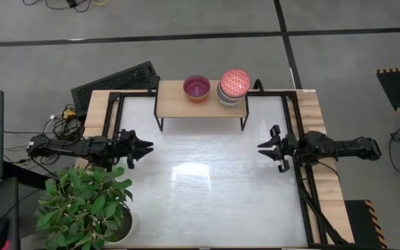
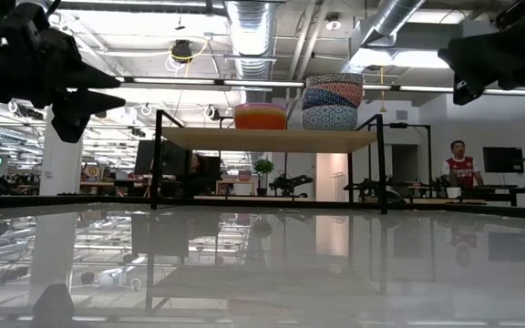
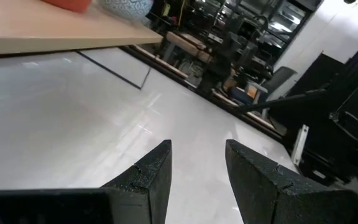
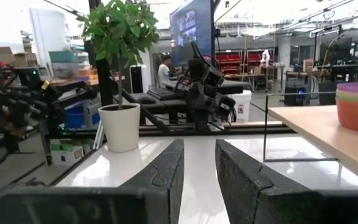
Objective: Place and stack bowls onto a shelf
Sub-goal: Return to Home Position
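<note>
High view: bowls (image 1: pixel 234 85) sit in two stacks on shelf (image 1: pixel 172 104). Left gripper (image 1: pixel 143 149) and right gripper (image 1: pixel 268 149) are empty, fingers spread, at desk (image 1: pixel 207 187) sides. For homing, retract level, clear of shelf legs.

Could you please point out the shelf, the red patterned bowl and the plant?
shelf (image 1: pixel 172 104): high view, bare wooden top
red patterned bowl (image 1: pixel 235 82): high view, centre of its pattern
plant (image 1: pixel 82 201): high view, middle of its leaves

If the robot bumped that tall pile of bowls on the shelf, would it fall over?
Probably wobble, maybe topple: the pile of bowls is several high and taller than the short pile beside it. It stands near the shelf end, so a slide could drop it.
</note>
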Robot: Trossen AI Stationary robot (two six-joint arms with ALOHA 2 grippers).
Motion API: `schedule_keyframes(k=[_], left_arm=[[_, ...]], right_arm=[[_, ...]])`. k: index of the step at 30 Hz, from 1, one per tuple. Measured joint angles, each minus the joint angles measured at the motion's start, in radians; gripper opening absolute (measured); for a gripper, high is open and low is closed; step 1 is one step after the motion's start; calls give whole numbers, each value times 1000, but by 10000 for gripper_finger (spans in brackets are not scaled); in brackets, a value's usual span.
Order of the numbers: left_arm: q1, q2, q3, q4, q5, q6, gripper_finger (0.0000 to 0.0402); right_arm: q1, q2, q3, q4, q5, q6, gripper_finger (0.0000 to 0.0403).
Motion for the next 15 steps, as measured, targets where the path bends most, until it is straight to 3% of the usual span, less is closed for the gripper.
schedule_keyframes(k=[7,15], left_arm=[[0,0,0,1,-5,-11,135],[0,0,0,-12,112,-91,135]], right_arm=[[3,0,0,-31,2,14,119],[3,0,0,-58,3,72,119]])
